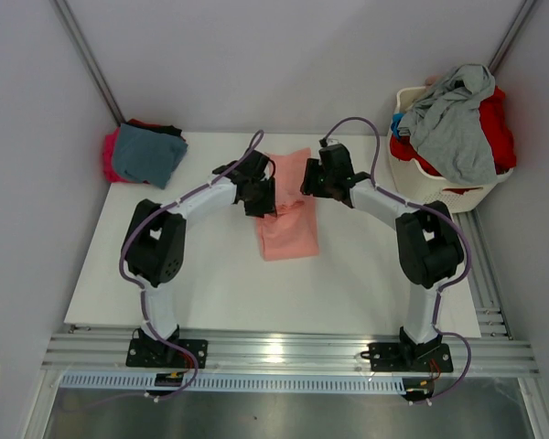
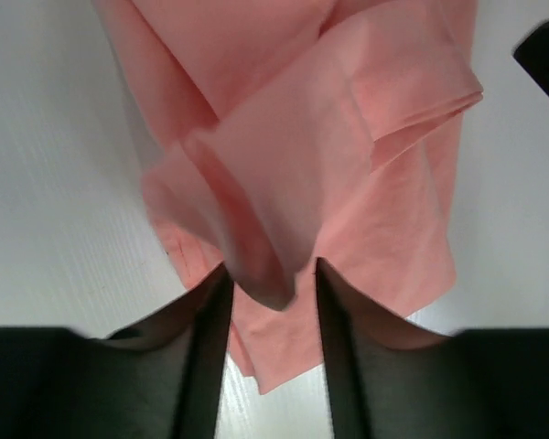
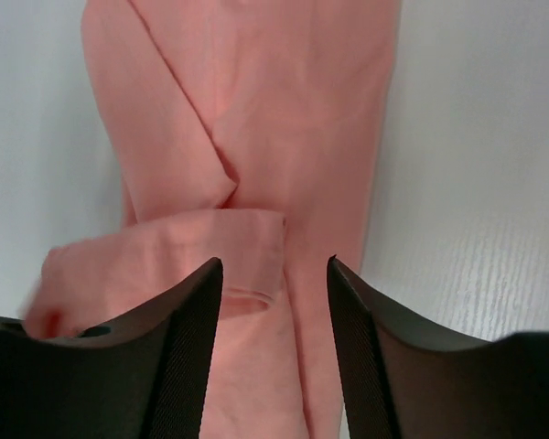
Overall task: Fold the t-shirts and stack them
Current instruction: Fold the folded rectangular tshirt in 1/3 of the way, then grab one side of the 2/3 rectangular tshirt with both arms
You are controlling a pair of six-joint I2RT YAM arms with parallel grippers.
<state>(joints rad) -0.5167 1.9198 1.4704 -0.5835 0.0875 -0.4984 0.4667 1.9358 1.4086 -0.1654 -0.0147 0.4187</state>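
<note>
1. The salmon-pink t-shirt [image 1: 288, 233] lies mid-counter [image 1: 220, 293] as a long narrow strip running away from me, between my two arms. Its middle looks lumpy, not flat.
2. My left fingers [image 2: 201, 366] stand parted. A loose fold of the pink cloth sits in the gap between them, and it looks slack rather than pinched.
3. My right fingers [image 3: 188, 347] are parted too, with nothing between the tips. A rolled-over flap lies on the strip just below them, towards the left finger.
4. I judge the step in hand to be letting go after a fold. To do it well I would lift both wrists straight up so no cloth snags and drags the fold open, and I would watch the left side most.
5. Next I would flatten the bunched middle before the cross fold, taking both layers at matching corners so the edges line up.
6. Count on the counter: one pink shirt being folded. At the far left corner there is one pile, with a teal-blue t-shirt [image 1: 146, 154] on top, a magenta t-shirt [image 1: 110, 157] under it and a black garment [image 1: 169, 131] at the back edge. I cannot tell whether more are hidden below.
7. Count at far right: one white laundry basket [image 1: 430, 187], holding a grey t-shirt [image 1: 453, 123] over a red t-shirt [image 1: 499, 128]. Anything deeper is hidden.
</note>
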